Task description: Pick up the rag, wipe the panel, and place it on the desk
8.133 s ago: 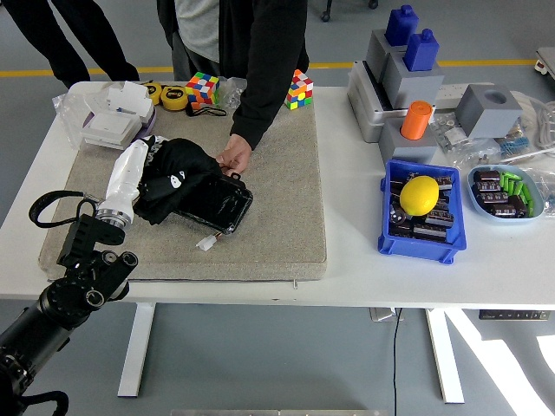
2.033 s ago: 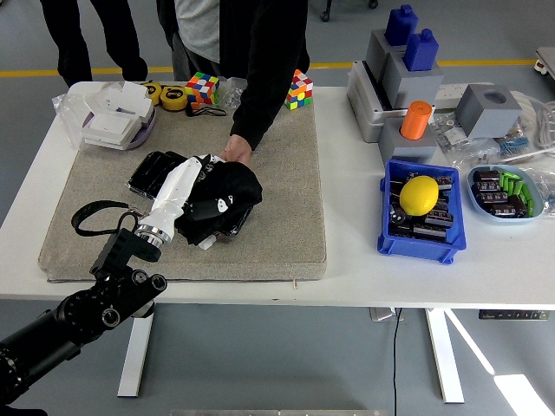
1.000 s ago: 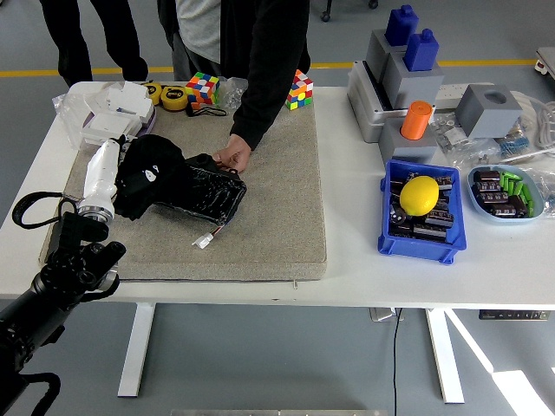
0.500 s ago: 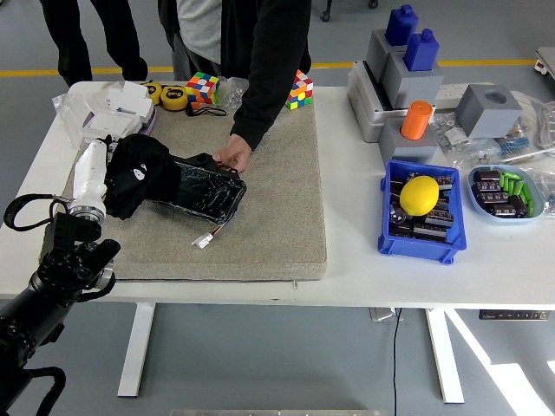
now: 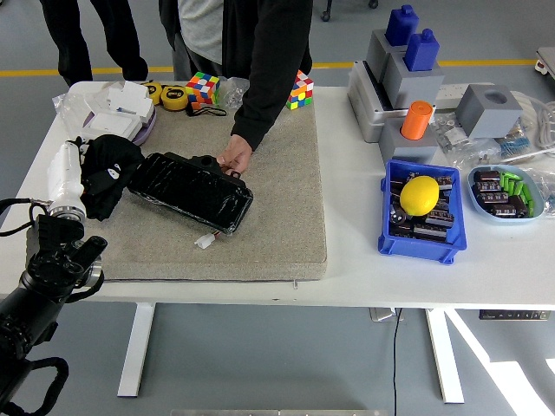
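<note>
Rag (image 5: 106, 173) sits bunched at the frame's left, clenched in the left hand (image 5: 71, 169) near the grey mat's (image 5: 277, 208) left edge, just clear of the black panel (image 5: 191, 189). A person's hand (image 5: 232, 154) steadies the panel's far edge.

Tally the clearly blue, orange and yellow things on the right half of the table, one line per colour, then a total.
Blue: 3, the bin and two blocks on the grey stand.
Orange: 1, the cylinder.
Yellow: 1, the ball in the bin.
Total: 5.
</note>
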`<state>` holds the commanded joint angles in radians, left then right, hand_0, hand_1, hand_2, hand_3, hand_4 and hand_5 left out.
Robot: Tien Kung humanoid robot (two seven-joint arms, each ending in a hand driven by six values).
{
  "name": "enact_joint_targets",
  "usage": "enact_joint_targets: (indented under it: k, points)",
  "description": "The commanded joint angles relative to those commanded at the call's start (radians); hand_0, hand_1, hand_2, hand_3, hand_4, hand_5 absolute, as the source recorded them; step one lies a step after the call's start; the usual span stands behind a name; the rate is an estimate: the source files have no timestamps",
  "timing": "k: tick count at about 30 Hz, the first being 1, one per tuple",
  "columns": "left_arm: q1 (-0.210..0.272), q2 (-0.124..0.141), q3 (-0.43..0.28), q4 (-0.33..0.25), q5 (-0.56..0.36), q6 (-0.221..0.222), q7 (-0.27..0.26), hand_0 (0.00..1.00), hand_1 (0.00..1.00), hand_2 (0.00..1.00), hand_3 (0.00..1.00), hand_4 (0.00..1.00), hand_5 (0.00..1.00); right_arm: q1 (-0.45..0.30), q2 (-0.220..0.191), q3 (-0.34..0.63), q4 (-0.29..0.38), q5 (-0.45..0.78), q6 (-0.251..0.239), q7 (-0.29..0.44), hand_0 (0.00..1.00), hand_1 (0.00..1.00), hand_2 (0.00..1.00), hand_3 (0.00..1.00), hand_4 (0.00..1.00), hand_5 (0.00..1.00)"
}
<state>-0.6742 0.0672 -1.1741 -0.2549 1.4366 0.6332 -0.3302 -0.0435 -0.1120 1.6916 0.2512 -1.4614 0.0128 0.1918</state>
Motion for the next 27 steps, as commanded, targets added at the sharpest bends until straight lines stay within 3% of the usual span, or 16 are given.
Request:
enact_joint_targets:
  k: [6, 11, 12, 17, 18, 23, 24, 27]
  points:
    - [0.011, 0.010, -0.032, 0.019, -0.002, 0.011, -0.012, 0.225, 0.239, 0.285, 0.569, 0.612, 0.002, 0.000, 0.001, 0.001, 0.001, 0.001, 0.000, 0.000, 0.531, 0.556, 0.489, 0.522, 0.888, 0.353]
    - [0.021, 0.014, -0.026, 0.027, -0.005, -0.026, -0.005, 0.225, 0.239, 0.285, 0.569, 0.612, 0.002, 0.000, 0.001, 0.000, 0.001, 0.001, 0.001, 0.000, 0.531, 0.556, 0.489, 0.522, 0.888, 0.353]
    - [0.022, 0.014, -0.025, 0.028, -0.004, -0.032, -0.006, 0.355, 0.487, 0.524, 0.565, 0.784, 0.002, -0.001, 0.001, 0.000, 0.001, 0.001, 0.001, 0.000, 0.532, 0.556, 0.489, 0.522, 0.888, 0.352]
    - [0.031, 0.014, -0.035, 0.026, 0.016, -0.064, -0.013, 0.355, 0.487, 0.524, 0.565, 0.784, 0.002, -0.001, 0.001, 0.000, 0.001, 0.001, 0.001, 0.000, 0.532, 0.556, 0.489, 0.522, 0.888, 0.352]
    - [0.031, 0.014, -0.042, 0.024, 0.025, -0.066, -0.013, 0.703, 0.783, 0.807, 0.795, 0.998, 0.234, -0.001, 0.001, -0.001, 0.001, 0.000, 0.002, 0.000, 0.535, 0.556, 0.489, 0.522, 0.887, 0.351]
    - [0.031, 0.017, -0.073, 0.016, 0.083, -0.082, 0.016, 0.703, 0.783, 0.807, 0.795, 0.998, 0.234, -0.001, 0.001, 0.003, 0.001, -0.001, 0.002, 0.000, 0.535, 0.556, 0.489, 0.522, 0.887, 0.351]
    - [0.031, 0.018, -0.074, 0.013, 0.085, -0.085, 0.019, 0.837, 0.935, 0.972, 0.972, 0.998, 0.338, -0.001, 0.001, 0.003, 0.001, -0.001, 0.002, 0.000, 0.534, 0.556, 0.489, 0.522, 0.888, 0.351]
    - [0.043, 0.026, -0.060, -0.019, 0.044, -0.090, 0.017, 0.837, 0.935, 0.972, 0.972, 0.998, 0.338, -0.002, 0.001, 0.002, 0.001, 0.000, 0.002, 0.001, 0.534, 0.556, 0.489, 0.522, 0.888, 0.351]
